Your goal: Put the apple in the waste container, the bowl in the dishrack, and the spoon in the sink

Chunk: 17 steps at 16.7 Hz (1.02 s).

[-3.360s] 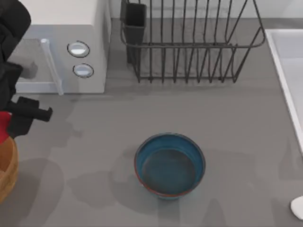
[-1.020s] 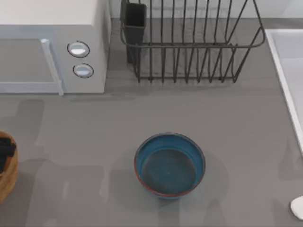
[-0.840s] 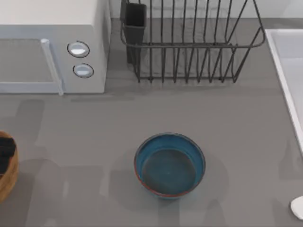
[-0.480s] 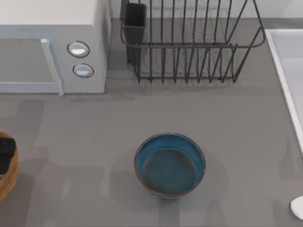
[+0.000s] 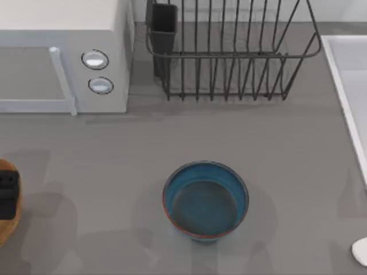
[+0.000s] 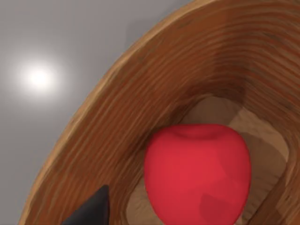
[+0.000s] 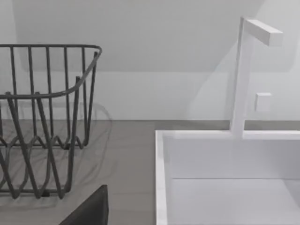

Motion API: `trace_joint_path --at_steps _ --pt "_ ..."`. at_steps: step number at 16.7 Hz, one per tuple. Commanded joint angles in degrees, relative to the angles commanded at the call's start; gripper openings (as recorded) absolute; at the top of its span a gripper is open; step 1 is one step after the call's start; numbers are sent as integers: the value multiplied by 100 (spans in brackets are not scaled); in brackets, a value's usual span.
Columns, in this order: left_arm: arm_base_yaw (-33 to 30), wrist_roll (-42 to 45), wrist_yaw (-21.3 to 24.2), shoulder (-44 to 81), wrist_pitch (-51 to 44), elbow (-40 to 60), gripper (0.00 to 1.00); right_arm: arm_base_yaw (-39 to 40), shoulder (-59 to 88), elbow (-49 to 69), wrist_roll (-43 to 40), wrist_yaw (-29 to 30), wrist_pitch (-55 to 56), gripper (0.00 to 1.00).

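Apple (image 6: 197, 173) (red) inside waste container (image 6: 140, 103)

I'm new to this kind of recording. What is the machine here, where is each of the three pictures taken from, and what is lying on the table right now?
This is a simulated pair of AgileX arms at a grey table. One picture looks straight down from above; the other two come from cameras on each arm's wrist.

From above you see a white microwave, the black wire dishrack, the blue bowl in the middle, the edge of the sink at the right, and the white tip of the spoon at the lower right. At the left edge a dark part of the left arm sits over the wooden waste container.

The left wrist view looks into that container: the red apple lies inside it. The right wrist view faces the dishrack and sink with its faucet.
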Motion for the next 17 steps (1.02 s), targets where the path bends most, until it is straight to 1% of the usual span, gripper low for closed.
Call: trace_joint_path --at_steps 3,8,10,13,17 --pt "-5 -54 214 -1353 967 -880 100 0 0 0 0 0 0 100" --pt "-5 -126 567 -4056 2781 -2391 100 0 0 0 0 0 0 100" --pt "-7 -137 688 -4864 3425 -2915 100 0 0 0 0 0 0 100" --pt "-8 -137 816 -5615 4097 -3486 100 0 0 0 0 0 0 100" --pt "-7 -134 855 -5829 4297 -3669 100 0 0 0 0 0 0 100"
